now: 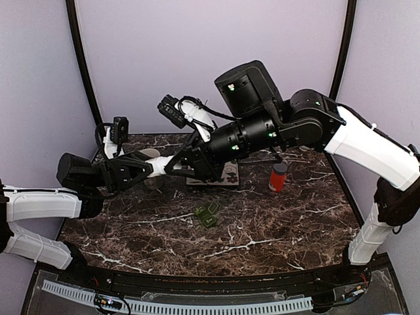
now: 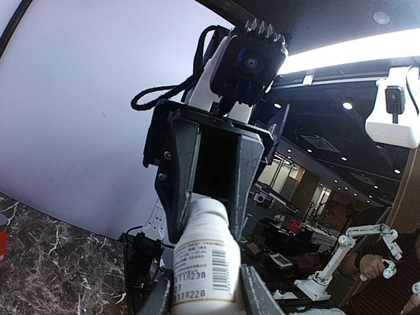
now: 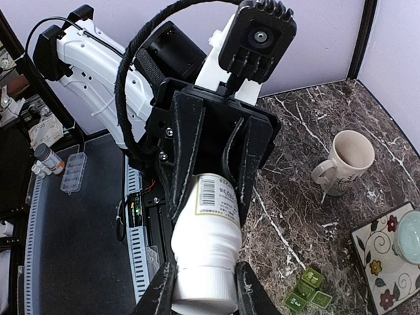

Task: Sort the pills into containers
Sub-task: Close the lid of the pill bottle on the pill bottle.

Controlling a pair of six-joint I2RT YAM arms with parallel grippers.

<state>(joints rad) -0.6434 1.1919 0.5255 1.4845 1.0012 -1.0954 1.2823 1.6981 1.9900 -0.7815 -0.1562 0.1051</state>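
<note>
Above the counter [image 1: 262, 236], the left tool [image 2: 209, 295] and right tool [image 3: 205, 292] each clench one end of a white pill bottle [image 3: 207, 230], likely so one braces it while the other twists the cap. The small dark green pill box [image 1: 207, 214] lies on the counter below, untouched, its lids seemingly flipped open.

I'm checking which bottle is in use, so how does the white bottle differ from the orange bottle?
The white bottle is in the air, clamped between the left gripper and right gripper. The orange bottle stands on the table, untouched. The white bottle lies roughly sideways, while the orange bottle is upright. The white bottle shows a barcode label, but no label can be made out on the orange bottle. Both are small bottles.
</note>
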